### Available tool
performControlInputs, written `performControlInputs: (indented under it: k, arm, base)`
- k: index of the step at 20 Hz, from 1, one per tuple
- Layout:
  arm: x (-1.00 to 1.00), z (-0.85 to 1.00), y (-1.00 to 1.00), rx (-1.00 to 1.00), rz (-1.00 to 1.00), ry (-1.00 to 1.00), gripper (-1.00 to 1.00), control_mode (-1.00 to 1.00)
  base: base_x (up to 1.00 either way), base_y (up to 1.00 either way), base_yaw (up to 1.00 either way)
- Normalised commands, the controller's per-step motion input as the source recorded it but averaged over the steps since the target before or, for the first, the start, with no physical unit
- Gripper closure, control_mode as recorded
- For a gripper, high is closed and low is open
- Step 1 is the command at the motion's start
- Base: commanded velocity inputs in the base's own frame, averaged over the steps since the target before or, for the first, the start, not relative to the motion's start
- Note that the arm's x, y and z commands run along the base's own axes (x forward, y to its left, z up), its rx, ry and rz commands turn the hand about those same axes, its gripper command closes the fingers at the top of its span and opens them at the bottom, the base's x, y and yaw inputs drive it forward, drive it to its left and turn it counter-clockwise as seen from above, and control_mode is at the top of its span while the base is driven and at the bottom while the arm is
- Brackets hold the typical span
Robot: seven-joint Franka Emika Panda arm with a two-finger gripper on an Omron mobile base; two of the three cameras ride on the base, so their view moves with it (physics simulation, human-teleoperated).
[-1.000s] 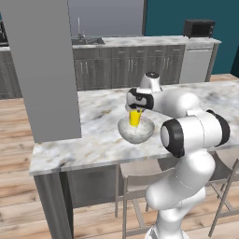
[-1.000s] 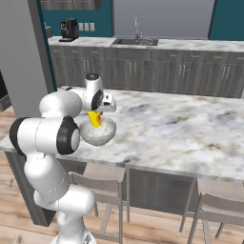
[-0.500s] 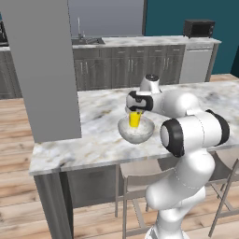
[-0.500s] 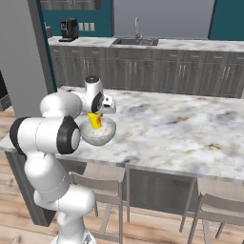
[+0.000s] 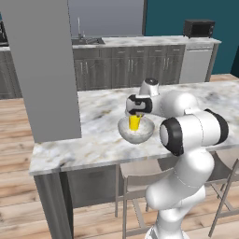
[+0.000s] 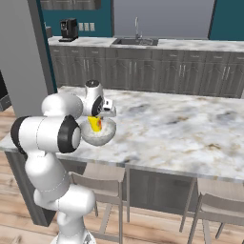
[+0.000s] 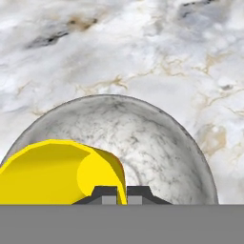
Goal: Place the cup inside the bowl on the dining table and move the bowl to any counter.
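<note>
1. We have the pincer (image 7: 115, 193) down over the bowl (image 5: 136, 132), its fingertips (image 7: 106, 192) pinched together on the rim of the cup (image 5: 134, 122), so the little yellow cup hangs in our grip.

2. The bowl sits on the marble surface of the dining table (image 5: 95, 140), close to the near edge, with the stools tucked under just below it.

3. From the right base view, the cup (image 6: 96, 124) shows yellow with a touch of red, inside the outline of the bowl (image 6: 98, 132) and poking up above its rim. We cannot tell whether its base already rests on the bowl floor.

4. In the hand view, the cup wall (image 7: 57, 171) curves up on the left and the speckled inside of the bowl (image 7: 157, 143) spreads right behind it. The cup is lined up over the hollow, not over the rim.

5. Our read: we are at the tail of the first step, dropping the cup into the bowl. The second step has not begun.

6. Next, we judge, calls for easing down if any gap remains, then parting the fingers and lifting clear without dragging the cup out.

7. After that, we would need a grip on the bowl's rim and a carry to the counter (image 5: 140, 44) along the back wall.
</note>
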Motion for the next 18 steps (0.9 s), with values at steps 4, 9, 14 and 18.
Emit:
performControlInputs:
  k: [4, 9, 14, 18]
  arm:
    - [0.00, -0.05, 0.00, 0.00, 0.00, 0.00, 1.00, -1.00]
    - [0.00, -0.11, 0.00, 0.00, 0.00, 0.00, 1.00, -1.00]
    - [0.00, -0.15, 0.00, 0.00, 0.00, -0.01, 1.00, -1.00]
    - [0.00, -0.14, 0.00, 0.00, 0.00, -0.02, 1.00, -1.00]
  base:
    - [0.00, 0.00, 0.00]
    - [0.00, 0.00, 0.00]
    - [0.00, 0.00, 0.00]
    - [0.00, 0.00, 0.00]
